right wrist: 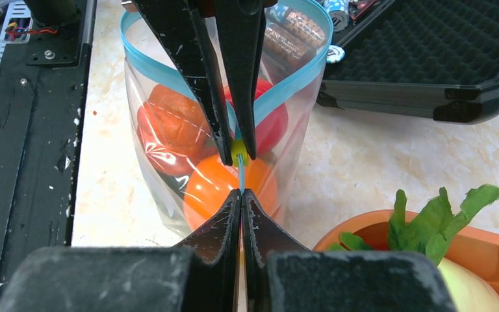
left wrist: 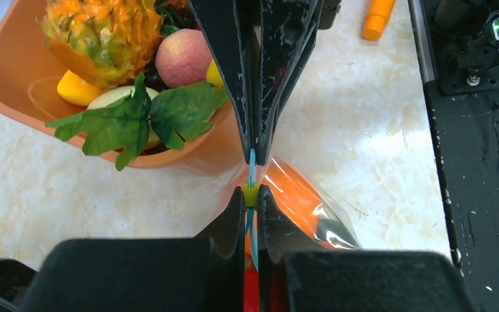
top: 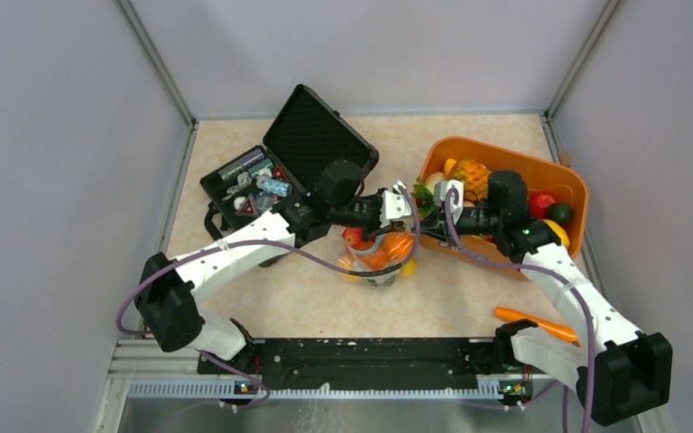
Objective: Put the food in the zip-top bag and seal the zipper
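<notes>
Left gripper [left wrist: 251, 195] and right gripper [right wrist: 242, 195], tip to tip, both pinch the zipper [right wrist: 292, 81].

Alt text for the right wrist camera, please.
The right gripper, bottom, and left gripper, top, pinch the teal zipper of a zip-top bag holding red and orange food, its mouth open beyond. A black case and orange basket sit right.

No text is legible (the wrapped items [top: 254, 183] in the black case [top: 318, 135] blur out).

Teal zipper [right wrist: 299, 75], clear zip-top bag [right wrist: 159, 192], orange basket [left wrist: 6, 71]
</notes>
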`<state>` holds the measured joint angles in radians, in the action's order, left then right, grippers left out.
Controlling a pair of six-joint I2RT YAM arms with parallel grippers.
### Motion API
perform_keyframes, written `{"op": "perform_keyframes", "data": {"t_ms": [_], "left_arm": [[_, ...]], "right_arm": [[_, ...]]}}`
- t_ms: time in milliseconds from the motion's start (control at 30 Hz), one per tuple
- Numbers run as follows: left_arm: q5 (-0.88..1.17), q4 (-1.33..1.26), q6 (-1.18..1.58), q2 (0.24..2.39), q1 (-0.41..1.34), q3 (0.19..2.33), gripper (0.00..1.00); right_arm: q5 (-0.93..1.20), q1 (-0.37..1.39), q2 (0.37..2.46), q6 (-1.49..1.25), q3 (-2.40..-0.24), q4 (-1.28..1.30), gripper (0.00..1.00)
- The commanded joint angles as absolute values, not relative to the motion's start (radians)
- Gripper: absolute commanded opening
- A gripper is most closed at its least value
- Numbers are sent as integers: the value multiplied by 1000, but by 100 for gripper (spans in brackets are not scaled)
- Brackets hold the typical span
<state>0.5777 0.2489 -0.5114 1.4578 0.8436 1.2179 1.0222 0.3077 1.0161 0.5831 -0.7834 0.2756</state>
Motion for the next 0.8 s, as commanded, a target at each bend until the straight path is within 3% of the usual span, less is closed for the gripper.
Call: {"op": "perform_keyframes", "data": {"t_ms": [0, 67, 200, 267, 300, 467, 600, 767], "left_arm": [[564, 284, -510, 1418, 830, 1224, 0], [587, 239, -479, 1420, 830, 1224, 0], [617, 183, -437, 1433, 830, 1245, 0], [623, 189, -428, 1439, 830, 1265, 0], [630, 195, -429, 1442, 830, 1270, 0], [664, 200, -423, 1435, 831, 1272, 0], [683, 201, -419, 1423, 834, 1269, 0], [673, 205, -422, 1416, 833, 1268, 0]], "right_arm": [[1072, 314, 987, 591, -794, 232, 0], [1078, 316, 994, 588, -797, 244, 0], [1037, 333, 1013, 588, -809, 287, 40], [1027, 344, 1015, 615, -811, 309, 69], [1022, 348, 1017, 616, -810, 304, 71], [1001, 363, 1017, 504, -785, 133, 70], [1009, 377, 1034, 453, -769, 40, 55], [996, 381, 1055, 520, -795, 143, 39]]}}
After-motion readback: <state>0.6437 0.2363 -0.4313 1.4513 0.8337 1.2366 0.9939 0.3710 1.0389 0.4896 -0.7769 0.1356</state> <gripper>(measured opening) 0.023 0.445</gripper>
